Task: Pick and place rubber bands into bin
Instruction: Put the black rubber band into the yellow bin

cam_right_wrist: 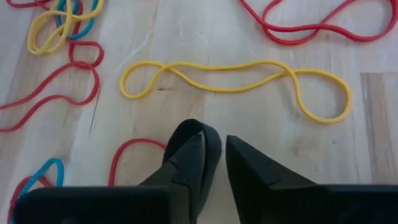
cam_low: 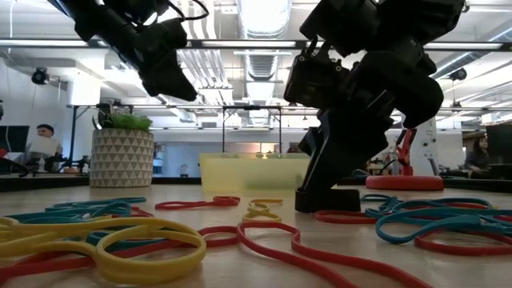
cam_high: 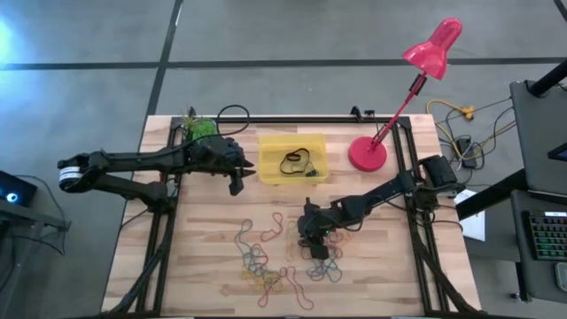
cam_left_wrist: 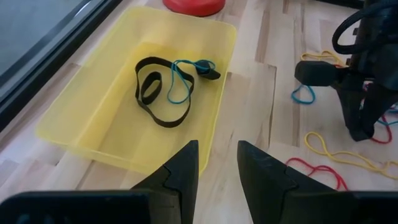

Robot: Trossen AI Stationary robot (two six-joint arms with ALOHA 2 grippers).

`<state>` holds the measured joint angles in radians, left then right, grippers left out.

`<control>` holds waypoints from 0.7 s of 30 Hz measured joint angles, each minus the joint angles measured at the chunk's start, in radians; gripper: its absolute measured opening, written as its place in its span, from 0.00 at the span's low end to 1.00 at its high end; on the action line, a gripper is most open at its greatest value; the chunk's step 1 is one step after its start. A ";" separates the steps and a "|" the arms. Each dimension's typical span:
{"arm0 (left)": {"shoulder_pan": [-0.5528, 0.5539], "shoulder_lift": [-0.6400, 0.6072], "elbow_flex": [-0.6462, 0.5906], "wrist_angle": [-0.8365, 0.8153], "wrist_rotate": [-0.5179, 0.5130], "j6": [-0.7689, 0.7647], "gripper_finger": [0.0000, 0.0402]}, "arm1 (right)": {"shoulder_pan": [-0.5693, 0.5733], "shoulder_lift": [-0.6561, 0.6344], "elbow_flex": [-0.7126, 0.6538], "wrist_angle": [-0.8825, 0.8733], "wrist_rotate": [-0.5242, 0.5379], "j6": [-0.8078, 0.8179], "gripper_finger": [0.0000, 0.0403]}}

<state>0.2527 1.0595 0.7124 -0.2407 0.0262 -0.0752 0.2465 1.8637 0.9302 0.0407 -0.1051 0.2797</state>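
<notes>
Loose rubber bands [cam_low: 144, 244] strewn across surface [cam_high: 213, 266]; right claw [cam_right_wrist: 214, 155] down among them, about to clench a black band. Left claw [cam_left_wrist: 217, 168] released beside bin [cam_high: 266, 168]. Next: lift, carry binward.

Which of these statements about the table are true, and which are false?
1. The yellow bin holds some rubber bands. True: black ones and a blue one lie in it.
2. The left pincer is holding a rubber band. False: it is open, with nothing between its fingers, at the bin's left edge.
3. The right pincer is low over the loose rubber bands on the table. True.
4. The lamp is blue. False: it is pink-red, and stands to the right of the bin.
5. The plant pot is lying on its side. False: it stands upright.
</notes>
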 joint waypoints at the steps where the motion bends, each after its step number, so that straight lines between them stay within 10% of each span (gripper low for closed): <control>1: 0.000 0.000 0.000 0.000 -0.001 0.000 0.24 | 0.000 0.000 0.000 0.000 0.000 0.000 0.14; 21: 0.000 0.000 0.000 0.001 -0.003 -0.024 0.24 | 0.000 0.000 0.000 0.000 0.001 -0.003 0.17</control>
<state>0.2529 1.0595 0.7124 -0.2394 0.0235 -0.0990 0.2466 1.8633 0.9298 0.0410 -0.1040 0.2768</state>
